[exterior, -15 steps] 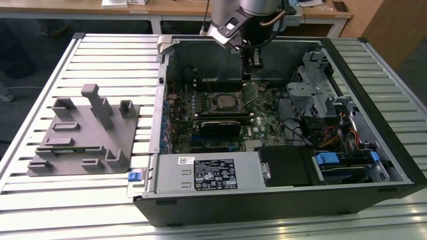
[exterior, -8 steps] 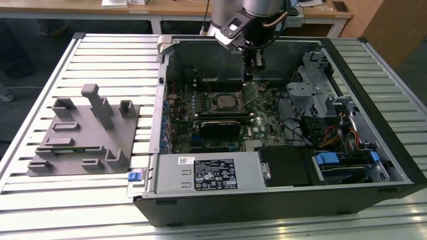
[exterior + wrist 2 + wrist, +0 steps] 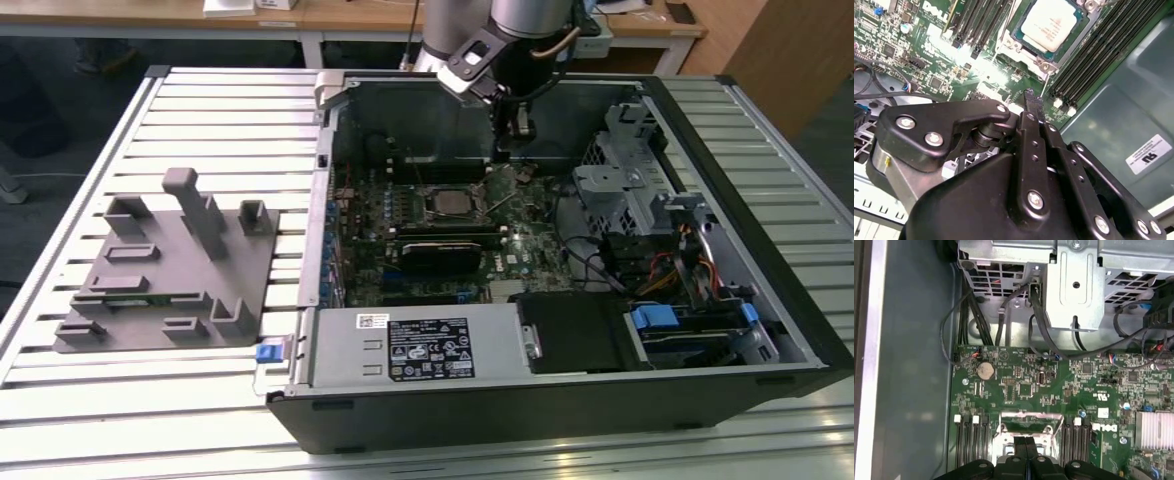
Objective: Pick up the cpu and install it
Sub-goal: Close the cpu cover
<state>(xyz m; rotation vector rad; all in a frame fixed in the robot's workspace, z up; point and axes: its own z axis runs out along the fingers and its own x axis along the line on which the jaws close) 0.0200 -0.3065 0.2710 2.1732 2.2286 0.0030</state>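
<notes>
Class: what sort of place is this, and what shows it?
Probably a robotics lab: a robot arm reaches into an open desktop computer case on a slatted metal table, beside a grey fixture.

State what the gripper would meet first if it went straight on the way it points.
The gripper would probably meet the socket frame, or the motherboard right beside it, not the cpu; depth is unclear.

A slatted aluminium table [image 3: 200,110] stands before pale wooden desks [image 3: 347,15] and dark floor [image 3: 34,240].
</notes>
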